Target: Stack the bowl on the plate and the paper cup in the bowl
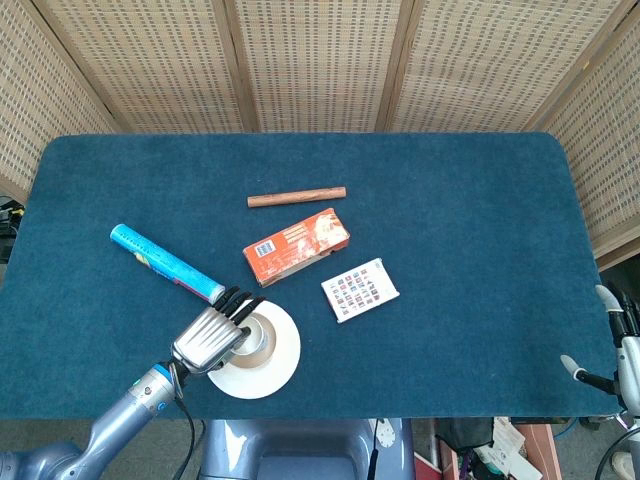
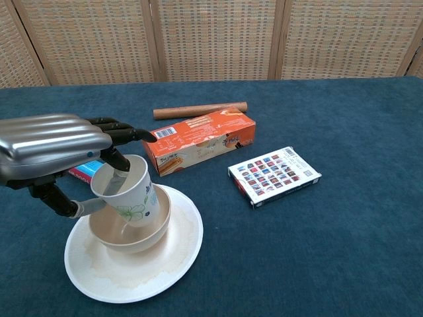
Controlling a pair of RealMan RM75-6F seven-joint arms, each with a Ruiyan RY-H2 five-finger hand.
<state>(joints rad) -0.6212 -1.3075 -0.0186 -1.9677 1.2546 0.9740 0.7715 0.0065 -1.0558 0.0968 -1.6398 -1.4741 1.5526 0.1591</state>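
A cream bowl (image 2: 139, 236) sits on the white plate (image 2: 168, 264) near the table's front left; in the head view the plate (image 1: 283, 352) shows beside my hand. My left hand (image 2: 56, 146) (image 1: 215, 336) holds the white paper cup (image 2: 131, 195) by its rim, tilted, with its base down inside the bowl. The cup (image 1: 247, 335) is mostly hidden under the hand in the head view. My right hand (image 1: 612, 345) hangs off the table's front right corner, holding nothing, fingers apart.
An orange box (image 2: 198, 139) lies behind the plate, a brown stick (image 2: 199, 110) beyond it. A patterned card box (image 2: 274, 175) lies to the right. A blue tube (image 1: 166, 263) lies left of the bowl.
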